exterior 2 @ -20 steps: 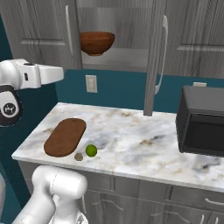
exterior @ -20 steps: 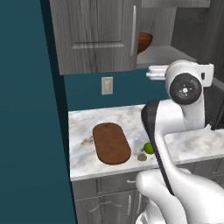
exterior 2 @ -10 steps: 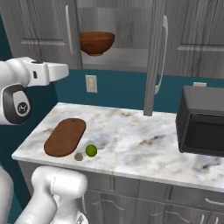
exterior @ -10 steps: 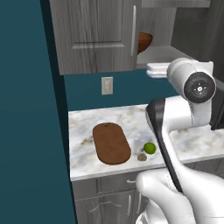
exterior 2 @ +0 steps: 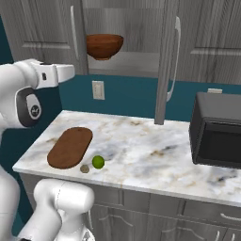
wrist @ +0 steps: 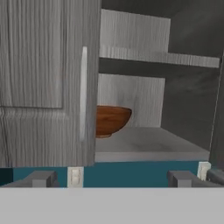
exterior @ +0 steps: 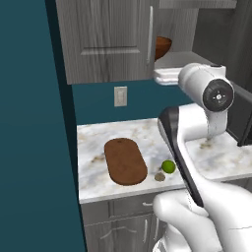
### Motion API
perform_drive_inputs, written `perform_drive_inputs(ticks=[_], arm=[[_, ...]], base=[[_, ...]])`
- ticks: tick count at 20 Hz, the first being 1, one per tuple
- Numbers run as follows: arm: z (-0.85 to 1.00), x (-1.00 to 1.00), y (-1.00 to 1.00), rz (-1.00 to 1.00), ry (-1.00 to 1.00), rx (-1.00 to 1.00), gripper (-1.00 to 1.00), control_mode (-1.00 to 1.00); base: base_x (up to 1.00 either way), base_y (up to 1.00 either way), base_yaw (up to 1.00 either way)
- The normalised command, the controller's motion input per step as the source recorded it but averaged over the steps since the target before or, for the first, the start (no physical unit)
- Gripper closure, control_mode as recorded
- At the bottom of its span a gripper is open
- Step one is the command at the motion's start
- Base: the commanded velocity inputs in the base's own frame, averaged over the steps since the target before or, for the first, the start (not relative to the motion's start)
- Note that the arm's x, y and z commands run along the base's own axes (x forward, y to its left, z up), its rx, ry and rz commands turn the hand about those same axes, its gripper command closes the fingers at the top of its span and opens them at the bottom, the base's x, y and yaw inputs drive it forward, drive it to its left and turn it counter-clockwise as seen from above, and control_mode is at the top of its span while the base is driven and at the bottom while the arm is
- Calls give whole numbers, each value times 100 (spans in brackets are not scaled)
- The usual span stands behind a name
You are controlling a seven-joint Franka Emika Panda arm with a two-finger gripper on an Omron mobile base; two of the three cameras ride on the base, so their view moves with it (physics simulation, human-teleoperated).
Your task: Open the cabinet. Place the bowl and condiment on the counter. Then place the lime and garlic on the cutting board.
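With your gripper (wrist: 111, 178) spread wide and holding nothing, the bowl (wrist: 112, 120) sits straight ahead and slightly higher on the cabinet (wrist: 43, 78) shelf.

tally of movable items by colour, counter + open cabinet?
Brown: 3 - bowl, cutting board, garlic
Green: 1 - lime
Black: 1 - microwave
Total: 5

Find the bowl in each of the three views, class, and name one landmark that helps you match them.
Left base view: bowl upper middle, half hidden behind the cabinet door.
Right base view: upper left, on the cabinet shelf.
Hand view: left of centre, beside the door handle.
Shared landmark: the wall outlet below the cabinet.
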Motion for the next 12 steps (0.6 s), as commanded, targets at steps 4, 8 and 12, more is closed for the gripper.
perform_drive_inputs(ticks=[4,8,12], arm=[[6,48,11,2,0,2,-100,-100],[29,53,1,0,4,7,-100,-100],[32,52,8,1,5,7,-100,-100]], base=[[0,0,0],[0,0,0],[0,0,0]])
